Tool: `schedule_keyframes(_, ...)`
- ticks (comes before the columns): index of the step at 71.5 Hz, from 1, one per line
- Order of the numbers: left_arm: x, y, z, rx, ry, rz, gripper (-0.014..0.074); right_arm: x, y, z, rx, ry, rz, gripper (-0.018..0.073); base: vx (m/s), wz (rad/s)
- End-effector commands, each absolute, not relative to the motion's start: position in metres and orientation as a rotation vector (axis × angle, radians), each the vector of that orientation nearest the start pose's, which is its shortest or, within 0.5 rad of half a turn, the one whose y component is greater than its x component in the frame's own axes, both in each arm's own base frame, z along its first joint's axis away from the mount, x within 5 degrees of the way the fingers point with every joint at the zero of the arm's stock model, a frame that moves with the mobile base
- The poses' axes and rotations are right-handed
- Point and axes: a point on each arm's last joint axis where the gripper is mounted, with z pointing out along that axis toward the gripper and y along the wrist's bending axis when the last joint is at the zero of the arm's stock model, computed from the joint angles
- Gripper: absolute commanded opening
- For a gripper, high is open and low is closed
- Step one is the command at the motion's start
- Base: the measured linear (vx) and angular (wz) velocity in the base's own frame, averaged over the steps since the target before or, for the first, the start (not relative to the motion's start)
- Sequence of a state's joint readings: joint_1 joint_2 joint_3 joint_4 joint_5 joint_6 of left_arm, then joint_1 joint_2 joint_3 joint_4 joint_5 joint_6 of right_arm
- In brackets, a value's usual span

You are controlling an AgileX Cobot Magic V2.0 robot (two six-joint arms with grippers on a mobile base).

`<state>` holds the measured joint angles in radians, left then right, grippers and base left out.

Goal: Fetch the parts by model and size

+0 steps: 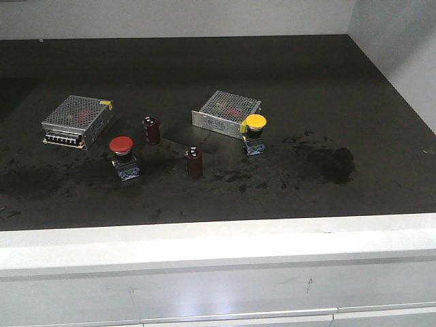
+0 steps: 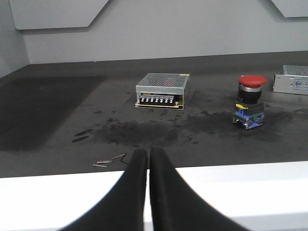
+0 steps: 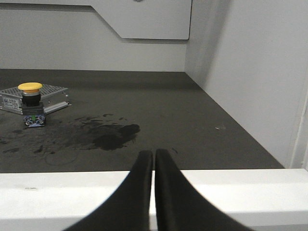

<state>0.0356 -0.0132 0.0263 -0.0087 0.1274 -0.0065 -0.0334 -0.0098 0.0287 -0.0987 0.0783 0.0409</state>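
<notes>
Smudged tabletop [image 1: 306, 82], red button [image 1: 122, 145] (white walls [image 1: 204, 17])

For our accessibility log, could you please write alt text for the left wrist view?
The shut left gripper points from a white ledge toward a dark table. A red button stands right of centre, a silver power supply sits mid-table, and a second supply shows at the right edge.

We see the left gripper [image 2: 147, 153] and the right gripper [image 3: 154, 154] only as dark finger ends, the rest running off the bottom edge of each wrist view. One metal box [image 2: 292, 83] is cut by the right edge of the left wrist view; the yellow button [image 3: 30, 94] covers part of it in the right wrist view. Its label [image 3: 33, 121] is too small to read.
</notes>
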Motion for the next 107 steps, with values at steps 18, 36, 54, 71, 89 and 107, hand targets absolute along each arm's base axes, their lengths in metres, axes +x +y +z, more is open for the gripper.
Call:
schedule_keyframes(18,0.055,0.002,0.201,-0.037,1.533,0.009,-0.0007,0.056,-0.002,0.202,-0.024,1.498,-0.082,-0.001,0.0,0.0)
schedule_keyframes(36,0.055,0.002,0.201,-0.037,1.534,0.009,-0.0007,0.056,-0.002,0.202,-0.024,1.498,-0.082,-0.001,0.0,0.0)
schedule_keyframes(54,0.055,0.002,0.204,-0.036,1.491,0.009,-0.0007,0.056,-0.002,0.202,-0.024,1.498,-0.082,-0.001,0.0,0.0)
schedule_keyframes(71,0.053,0.002,0.22,-0.032,1.315,0.012,-0.0007,0.054,0.0,0.215,-0.045,1.355,-0.088,-0.001,0.0,0.0)
schedule_keyframes(89,0.027,0.001,0.285,-0.053,0.855,-0.047,-0.0007,0.031,0.002,0.291,0.01,0.974,0.023,-0.001,0.0,0.0)
schedule_keyframes(107,0.032,0.0,0.364,-0.011,1.084,0.019,-0.0007,0.052,0.0,0.373,0.0,1.111,-0.02,-0.001,0.0,0.0)
